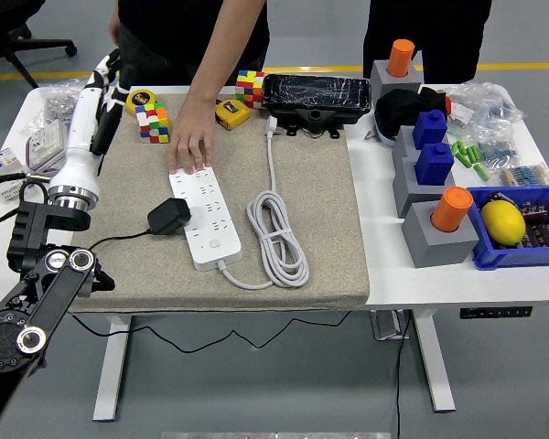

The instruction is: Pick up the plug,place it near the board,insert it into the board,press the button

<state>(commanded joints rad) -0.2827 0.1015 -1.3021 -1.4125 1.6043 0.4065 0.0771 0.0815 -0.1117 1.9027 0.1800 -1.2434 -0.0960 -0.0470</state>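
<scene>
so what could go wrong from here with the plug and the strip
1. The black plug lies on the mat against the left side of the white power strip, not in a socket, so pressing the button now would switch nothing.
2. A person's hand rests on the strip's far end; a reach for the strip could bump it.
3. The left robot hand is raised far from the plug, near the colour cube and tape measure, which it might knock on the way down.
</scene>
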